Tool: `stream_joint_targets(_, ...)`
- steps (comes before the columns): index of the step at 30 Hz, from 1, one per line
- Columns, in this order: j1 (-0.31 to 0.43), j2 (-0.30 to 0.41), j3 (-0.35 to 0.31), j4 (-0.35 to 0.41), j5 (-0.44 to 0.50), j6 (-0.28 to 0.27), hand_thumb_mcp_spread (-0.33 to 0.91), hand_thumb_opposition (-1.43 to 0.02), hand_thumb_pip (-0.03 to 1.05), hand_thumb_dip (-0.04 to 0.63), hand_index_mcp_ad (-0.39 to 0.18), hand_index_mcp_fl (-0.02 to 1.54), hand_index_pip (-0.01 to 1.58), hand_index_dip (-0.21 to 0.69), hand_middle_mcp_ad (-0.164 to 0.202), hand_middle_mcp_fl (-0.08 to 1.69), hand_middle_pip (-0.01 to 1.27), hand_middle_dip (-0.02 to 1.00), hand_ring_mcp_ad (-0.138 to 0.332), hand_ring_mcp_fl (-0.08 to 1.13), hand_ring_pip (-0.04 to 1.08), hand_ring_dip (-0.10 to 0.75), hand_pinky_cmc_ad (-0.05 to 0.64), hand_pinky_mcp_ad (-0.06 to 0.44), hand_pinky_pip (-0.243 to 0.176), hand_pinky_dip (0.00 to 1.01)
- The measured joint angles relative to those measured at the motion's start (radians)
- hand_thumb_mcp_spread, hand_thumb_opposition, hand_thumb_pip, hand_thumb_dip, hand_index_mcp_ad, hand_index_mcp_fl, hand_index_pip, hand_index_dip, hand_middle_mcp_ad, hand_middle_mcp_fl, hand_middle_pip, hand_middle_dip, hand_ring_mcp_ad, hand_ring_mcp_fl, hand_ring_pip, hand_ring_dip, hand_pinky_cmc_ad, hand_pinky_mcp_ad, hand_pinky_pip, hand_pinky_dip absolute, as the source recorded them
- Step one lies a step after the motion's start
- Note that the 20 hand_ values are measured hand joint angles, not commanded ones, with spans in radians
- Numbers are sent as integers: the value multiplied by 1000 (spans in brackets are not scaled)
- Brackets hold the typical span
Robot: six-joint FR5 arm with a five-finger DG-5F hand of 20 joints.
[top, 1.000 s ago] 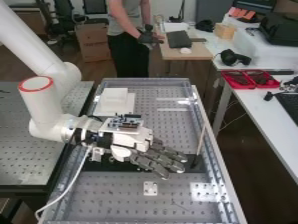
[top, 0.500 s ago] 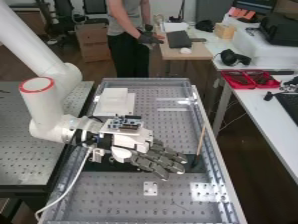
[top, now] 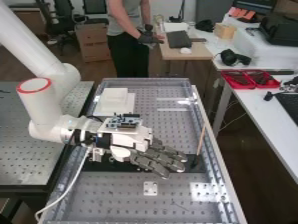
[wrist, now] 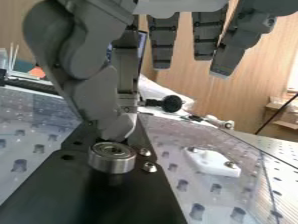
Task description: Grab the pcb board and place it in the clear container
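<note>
Evidently the robot hand (top: 157, 159) is mostly closed, its dark grey fingers (wrist: 163, 42) bent down and close together, with nothing grasped. In the high view it reaches out over the middle of the perforated bench top (top: 100, 197), palm end toward the white robot arm (top: 48, 107). A blue-and-dark circuit board (top: 124, 121) with raised components appears at the base of the hand, above white parts; whether it rests on them or lies just behind, I cannot tell. Farther along the bench sits a stepped stack of white blocks (top: 114, 95), near that board. Under the fingers runs a flat black plate (wrist: 86, 200), and on it stands a round metal bearing (wrist: 112, 159), with the tip of the thumb (wrist: 93, 95) close above; contact between them is unclear. Two small domed screws (wrist: 148, 162) sit in the plate just beside the bearing. Apart from the plate is a white bracket (wrist: 214, 163) holding two screws. A thin wooden rod (top: 201, 140) stands slightly tilted beyond the fingertips, near the bench's long edge.
</note>
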Motion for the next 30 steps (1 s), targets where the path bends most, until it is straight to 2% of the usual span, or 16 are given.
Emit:
stream_joint_targets(14,-6,24,3,6,-2,13,456,-937,744,262,-86,463,1503,12,75,94,148,126,229,-2,108,26,309,182,-93,562)
stream_joint_targets(22,-6,94,1,-3,-5,19,459,-937,742,253,-86,466,1506,12,75,96,143,126,229,-2,105,26,309,182,-93,550)
stream_joint_targets(30,23,211,-8,-40,4,43,459,-937,742,251,-86,466,1506,16,75,119,148,138,229,-2,108,26,309,182,-93,513)
